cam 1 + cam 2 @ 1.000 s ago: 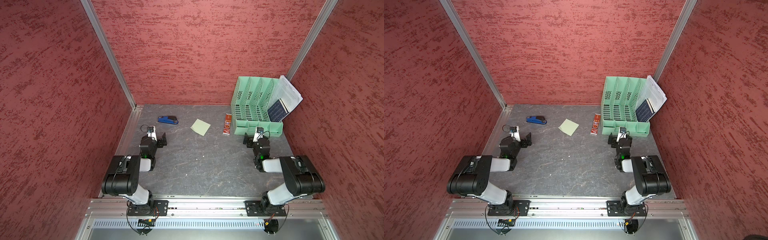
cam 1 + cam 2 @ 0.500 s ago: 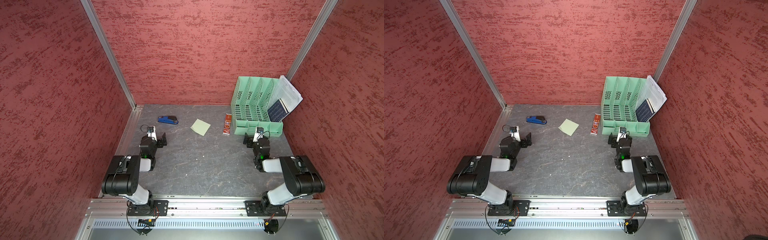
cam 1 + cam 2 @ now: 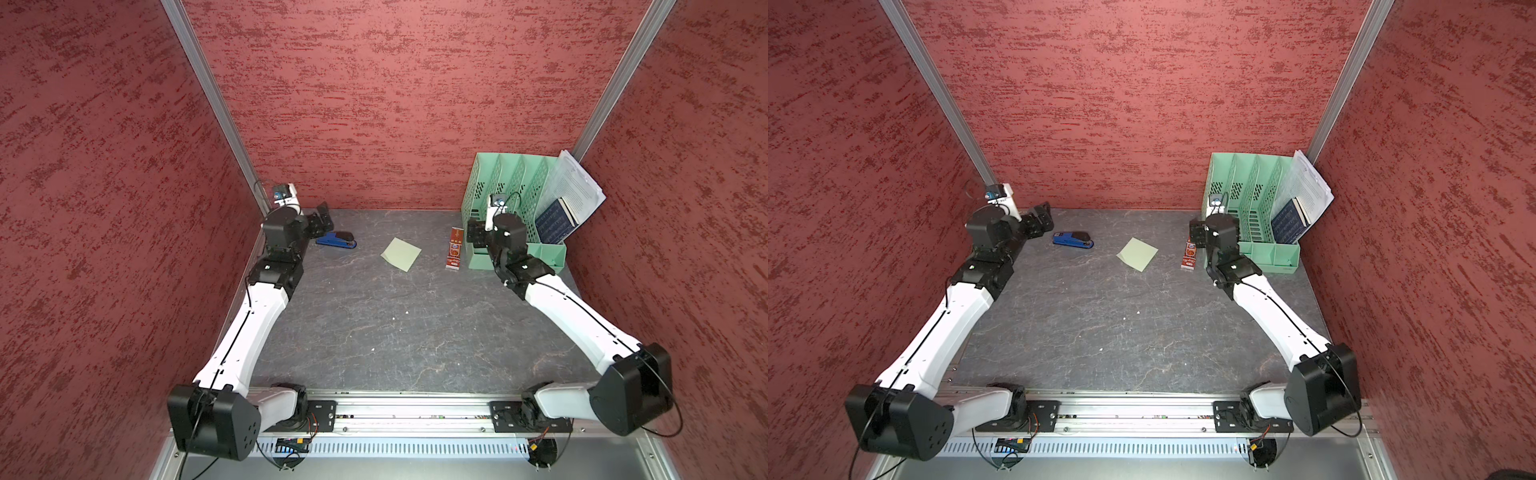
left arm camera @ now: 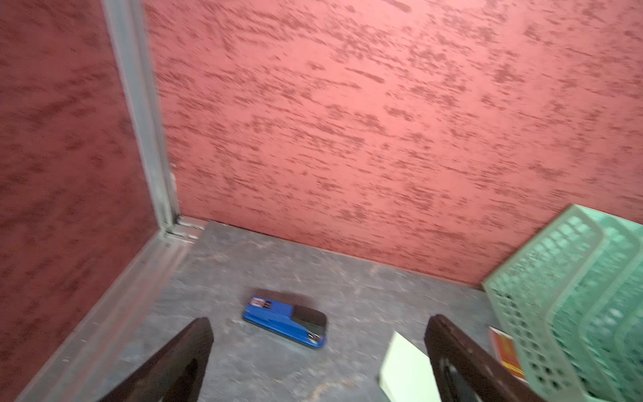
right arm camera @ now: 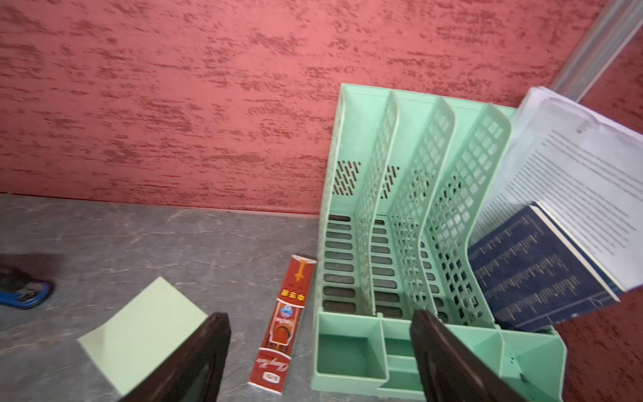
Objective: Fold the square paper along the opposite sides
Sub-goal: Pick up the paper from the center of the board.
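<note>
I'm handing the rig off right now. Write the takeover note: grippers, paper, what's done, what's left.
Left gripper: open, empty, near the blue stapler.
Right gripper: open, empty, by the red box, in front of the green organizer.
Square paper: lies unfolded on the table between stapler and red box, turned cornerwise; neither gripper touches it.
Done: no fold yet.
Left: grip one side, bring it over to the opposite side, press the crease.
</note>
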`<state>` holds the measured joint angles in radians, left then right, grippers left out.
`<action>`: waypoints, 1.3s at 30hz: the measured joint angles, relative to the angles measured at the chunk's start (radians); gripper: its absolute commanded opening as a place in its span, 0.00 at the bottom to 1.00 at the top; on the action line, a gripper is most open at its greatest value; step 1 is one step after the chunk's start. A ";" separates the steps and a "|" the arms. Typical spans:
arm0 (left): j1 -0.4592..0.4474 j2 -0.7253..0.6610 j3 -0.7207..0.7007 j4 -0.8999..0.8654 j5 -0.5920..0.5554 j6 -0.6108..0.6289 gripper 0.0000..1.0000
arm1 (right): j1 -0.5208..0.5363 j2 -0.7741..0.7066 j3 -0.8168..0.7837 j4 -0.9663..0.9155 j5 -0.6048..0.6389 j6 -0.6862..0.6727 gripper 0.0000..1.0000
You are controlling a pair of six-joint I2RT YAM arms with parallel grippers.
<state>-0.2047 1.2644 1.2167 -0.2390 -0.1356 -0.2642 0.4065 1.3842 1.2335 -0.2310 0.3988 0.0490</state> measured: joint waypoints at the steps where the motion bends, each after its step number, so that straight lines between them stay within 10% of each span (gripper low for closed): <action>1: -0.043 0.025 0.023 -0.045 0.005 -0.031 1.00 | 0.016 0.011 0.034 -0.072 -0.002 0.019 0.87; 7: -0.246 0.237 -0.001 -0.198 0.098 -0.308 0.99 | 0.048 0.035 0.060 -0.399 -0.039 0.090 0.88; 17: -0.247 0.587 0.092 -0.204 0.093 -0.607 0.93 | 0.048 0.005 -0.060 -0.455 -0.152 0.079 0.89; 39: -0.277 0.874 0.222 0.085 0.029 -0.817 0.66 | 0.048 0.080 -0.083 -0.354 -0.234 0.022 0.90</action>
<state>-0.4812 2.1387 1.4384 -0.1539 -0.1066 -1.0809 0.4549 1.4647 1.1507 -0.5846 0.1650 0.0711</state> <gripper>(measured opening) 0.663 0.899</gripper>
